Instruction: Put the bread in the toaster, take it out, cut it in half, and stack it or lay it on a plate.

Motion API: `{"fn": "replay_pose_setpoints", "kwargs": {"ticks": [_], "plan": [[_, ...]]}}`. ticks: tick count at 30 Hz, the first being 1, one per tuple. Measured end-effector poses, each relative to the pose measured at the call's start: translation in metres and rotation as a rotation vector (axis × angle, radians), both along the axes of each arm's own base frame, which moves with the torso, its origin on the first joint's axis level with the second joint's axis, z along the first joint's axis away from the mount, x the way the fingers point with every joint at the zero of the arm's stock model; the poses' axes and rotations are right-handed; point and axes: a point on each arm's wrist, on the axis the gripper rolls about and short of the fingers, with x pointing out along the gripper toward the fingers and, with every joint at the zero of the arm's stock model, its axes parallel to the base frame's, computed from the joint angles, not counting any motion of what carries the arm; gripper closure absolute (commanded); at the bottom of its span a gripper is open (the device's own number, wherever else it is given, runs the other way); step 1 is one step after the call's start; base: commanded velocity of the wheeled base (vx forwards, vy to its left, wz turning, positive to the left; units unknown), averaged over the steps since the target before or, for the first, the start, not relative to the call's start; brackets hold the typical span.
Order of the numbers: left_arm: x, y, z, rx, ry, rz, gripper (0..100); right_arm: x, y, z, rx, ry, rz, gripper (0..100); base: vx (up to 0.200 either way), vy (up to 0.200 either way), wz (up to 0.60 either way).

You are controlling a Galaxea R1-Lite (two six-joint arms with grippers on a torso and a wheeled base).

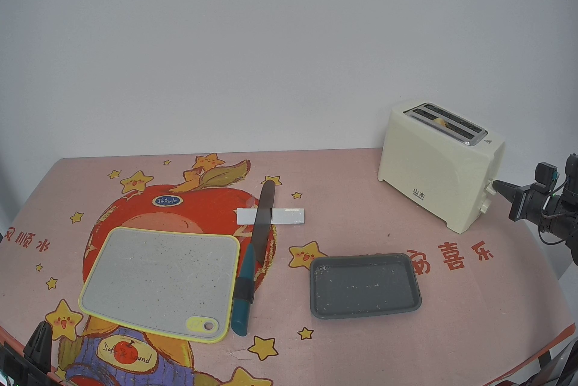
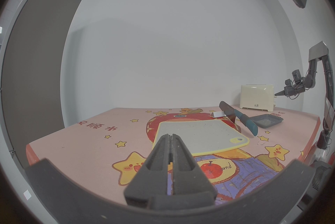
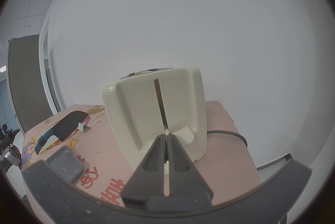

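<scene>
Bread point(image 1: 441, 121) sits low in a slot of the cream toaster point(image 1: 430, 170) at the table's far right, only its top showing. The right gripper point(image 3: 166, 138), fingers closed together and holding nothing, has its tip at the foot of the lever slot on the toaster's right end. Left of that lie the grey plate point(image 1: 385, 285) with bare tablecloth point(image 1: 361, 194) around it, the knife point(image 1: 253, 258) propped on a white rest point(image 1: 289, 217), and the cutting board point(image 1: 159, 276). The left gripper point(image 2: 171, 137), fingers closed on nothing, hangs at the near left edge.
</scene>
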Motion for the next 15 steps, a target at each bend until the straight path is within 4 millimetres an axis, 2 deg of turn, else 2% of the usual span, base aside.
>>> {"fn": "replay_pose_setpoints", "kwargs": {"ticks": [15], "plan": [[0.0,0.0,0.0,0.0,0.0,0.0,100,0.0035,-0.0003,0.0077,-0.005,-0.072,-0.002,100,0.0,0.0,0.0]]}}
